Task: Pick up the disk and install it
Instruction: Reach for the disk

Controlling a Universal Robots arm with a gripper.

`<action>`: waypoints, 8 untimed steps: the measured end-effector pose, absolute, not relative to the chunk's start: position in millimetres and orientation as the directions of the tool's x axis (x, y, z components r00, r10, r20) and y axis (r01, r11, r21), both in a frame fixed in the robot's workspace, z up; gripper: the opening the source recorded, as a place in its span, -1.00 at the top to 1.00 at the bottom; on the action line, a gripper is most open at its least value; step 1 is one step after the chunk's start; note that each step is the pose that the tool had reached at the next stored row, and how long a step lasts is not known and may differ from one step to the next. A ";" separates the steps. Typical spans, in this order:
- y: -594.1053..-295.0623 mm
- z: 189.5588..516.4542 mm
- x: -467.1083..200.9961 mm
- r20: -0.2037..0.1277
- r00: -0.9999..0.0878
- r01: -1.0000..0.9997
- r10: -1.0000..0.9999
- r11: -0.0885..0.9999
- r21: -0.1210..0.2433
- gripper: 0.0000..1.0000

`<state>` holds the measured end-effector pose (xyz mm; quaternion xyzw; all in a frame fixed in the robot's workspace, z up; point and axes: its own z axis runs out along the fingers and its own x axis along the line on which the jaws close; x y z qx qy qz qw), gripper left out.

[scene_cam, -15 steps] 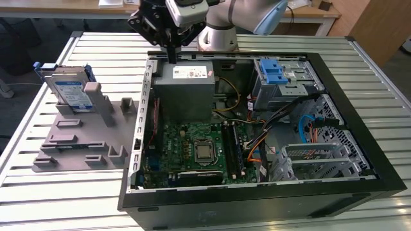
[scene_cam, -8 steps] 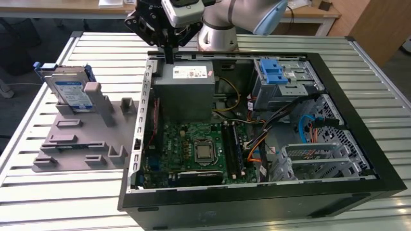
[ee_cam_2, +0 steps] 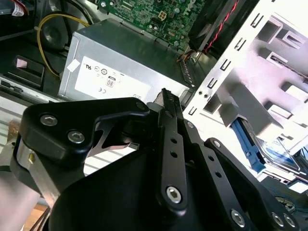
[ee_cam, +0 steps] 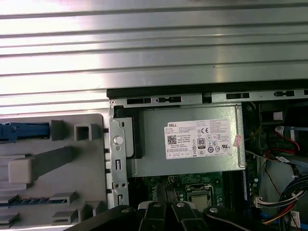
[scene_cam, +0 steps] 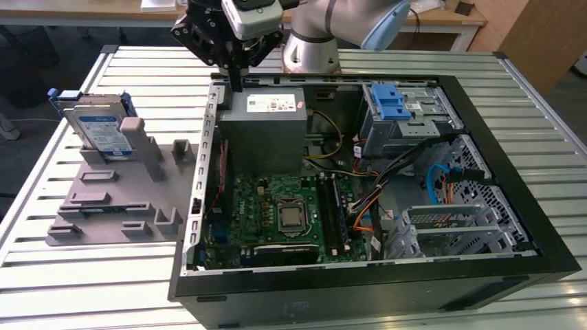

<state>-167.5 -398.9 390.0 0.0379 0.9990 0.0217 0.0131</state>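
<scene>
The gripper (scene_cam: pixel 236 81), its body cut off at the upper edge of the exterior view, hangs over the rear rim of the open computer case (scene_cam: pixel 367 295). Its fingers are drawn together on nothing, close above the grey power supply (scene_cam: pixel 266 130). The disk (scene_cam: pixel 99 127) stands upright at the exterior view's left in a grey holder (scene_cam: pixel 119 206), whose post hides its lower part, well apart from the gripper. Bare slatted table (scene_cam: pixel 92 289) surrounds holder and case. In the second wrist view, black gripper links cover much, and the disk's blue rail peeks past the holder.
</scene>
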 end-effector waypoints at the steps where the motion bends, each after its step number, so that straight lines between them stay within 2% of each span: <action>1: -398.9 389.9 -168.3 -0.025 -0.997 0.075 0.076 0.996 0.044 0.79; 8: -398.9 389.5 -173.2 -0.024 -0.997 0.075 0.076 0.996 0.044 0.79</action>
